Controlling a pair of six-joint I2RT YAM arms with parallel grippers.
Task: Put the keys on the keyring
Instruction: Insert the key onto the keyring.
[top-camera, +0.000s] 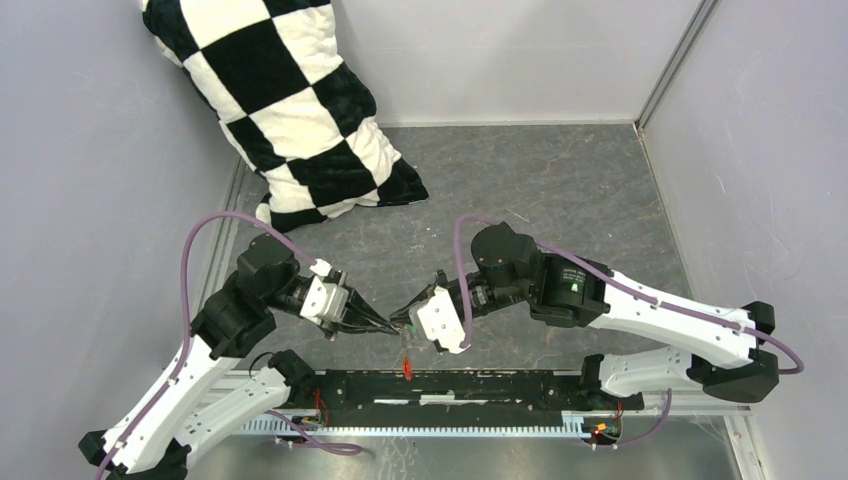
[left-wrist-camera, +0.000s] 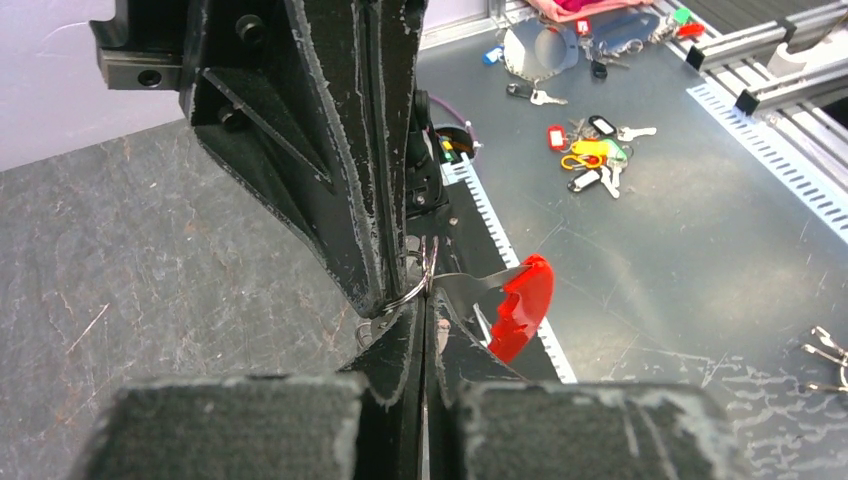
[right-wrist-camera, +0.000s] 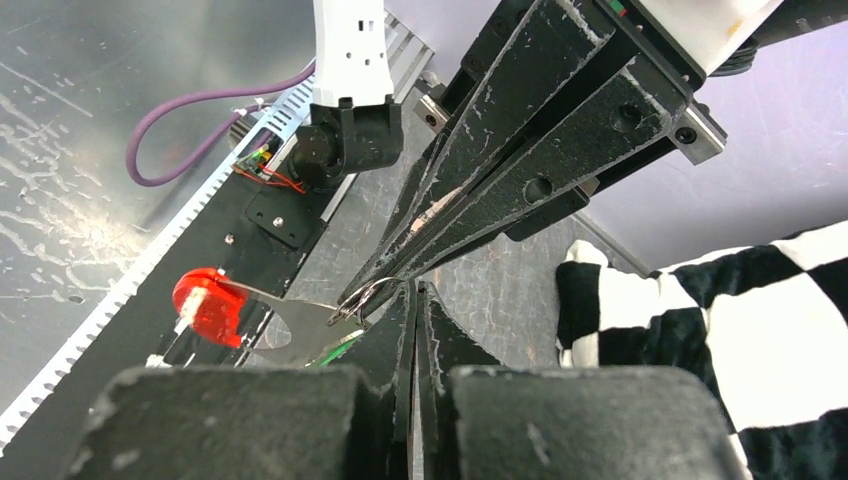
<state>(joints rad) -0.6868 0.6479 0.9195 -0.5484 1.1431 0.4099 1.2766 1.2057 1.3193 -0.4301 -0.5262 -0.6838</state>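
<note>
The keyring's thin silvery ring (left-wrist-camera: 421, 283) sits where my two grippers meet tip to tip. My left gripper (left-wrist-camera: 428, 300) is shut on the ring, and the red tag (left-wrist-camera: 522, 305) hangs off it on a flat metal blade. My right gripper (right-wrist-camera: 412, 292) is shut with its tips on the same ring (right-wrist-camera: 366, 294). The red tag (right-wrist-camera: 207, 305) hangs in front of its tips, toward the near edge. A sliver of the green-headed key (right-wrist-camera: 336, 349) shows beside the blade, mostly hidden. In the top view the grippers (top-camera: 404, 325) meet above the red tag (top-camera: 407, 368).
A black-and-white checkered cushion (top-camera: 300, 110) lies at the back left. The black rail (top-camera: 450, 385) with the arm bases runs along the near edge. Several spare keys and coloured tags (left-wrist-camera: 592, 155) lie on the metal surface beyond the rail. Grey walls stand on both sides.
</note>
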